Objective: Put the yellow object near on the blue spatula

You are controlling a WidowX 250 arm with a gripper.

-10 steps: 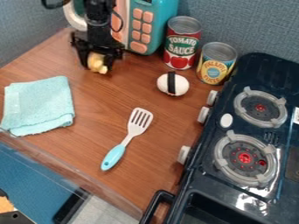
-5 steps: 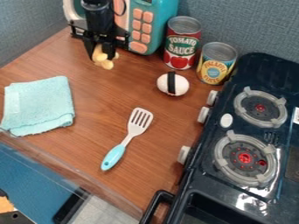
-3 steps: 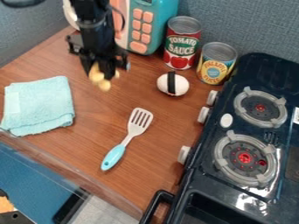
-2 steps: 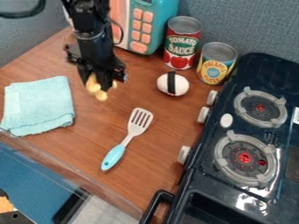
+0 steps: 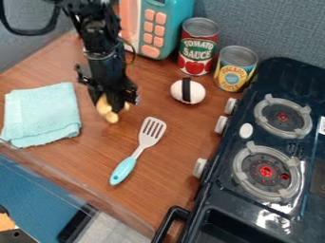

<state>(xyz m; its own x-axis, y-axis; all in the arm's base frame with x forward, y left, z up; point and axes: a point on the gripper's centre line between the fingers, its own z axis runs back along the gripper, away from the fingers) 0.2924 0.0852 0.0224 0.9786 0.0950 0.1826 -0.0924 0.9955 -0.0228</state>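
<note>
Our pincer grips the yellow lump, mid-carry; next we should lower it beside the spatula, just past the pincer's tips.

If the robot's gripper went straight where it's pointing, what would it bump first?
Probably the wooden table near the spatula, with the yellow object in the gripper touching down first. How high they are above the wood is hard to tell.

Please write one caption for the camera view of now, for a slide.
Gripper holding the yellow object between a folded cloth and the blue-handled spatula.
</note>
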